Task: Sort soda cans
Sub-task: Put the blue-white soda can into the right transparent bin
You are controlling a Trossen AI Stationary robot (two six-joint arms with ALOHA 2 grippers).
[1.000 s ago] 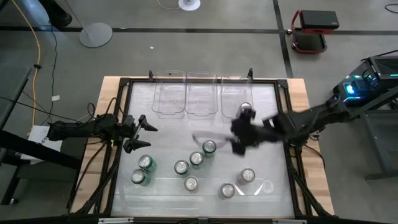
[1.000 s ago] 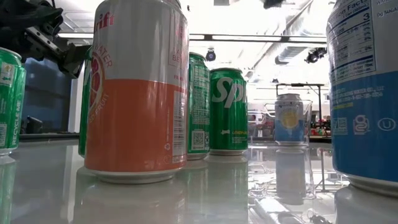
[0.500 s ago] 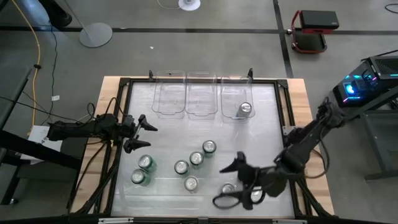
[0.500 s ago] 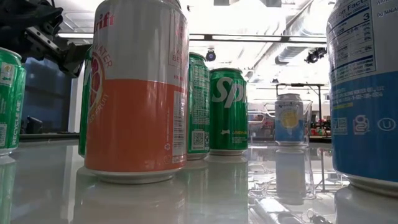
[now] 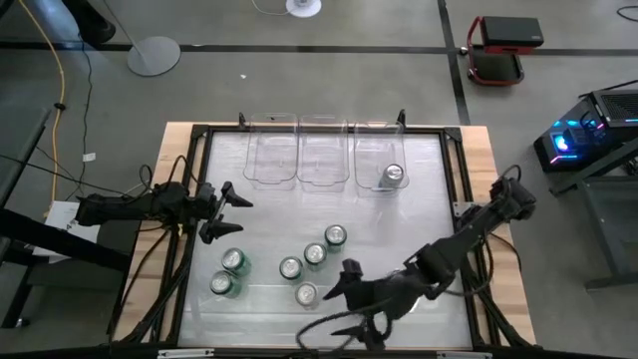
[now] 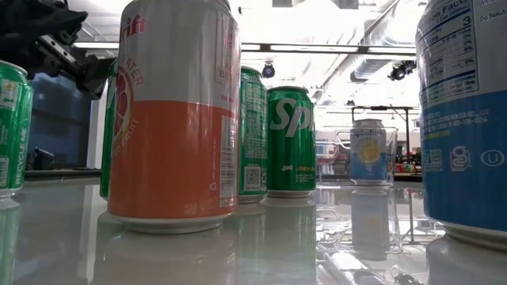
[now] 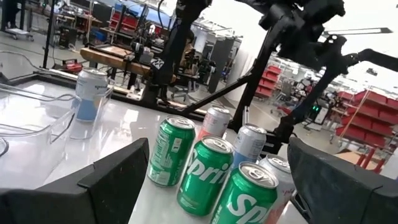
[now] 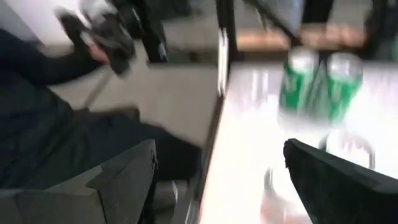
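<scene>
Eight loose soda cans (image 5: 314, 253); one in bin (image 5: 377, 166); left gripper (image 5: 227, 213), right gripper (image 5: 349, 304) jaws spread, empty.

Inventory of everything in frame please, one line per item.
green soda cans: 4 in the low view, green, loose on the table's left-middle
orange-and-white cans: 2, near the table's front
blue-and-white can: 1, front, at the low view's right edge
binned can: 1, pale blue and white, in the right-hand bin
clear bins: 3, clear, in a row at the far edge
table: 1, white top, black frame, wood border
red cart: 1, on the floor beyond the table
left end effector: open, at the table's left edge
right end effector: open, raised over the front edge; its arm may hide more cans
</scene>
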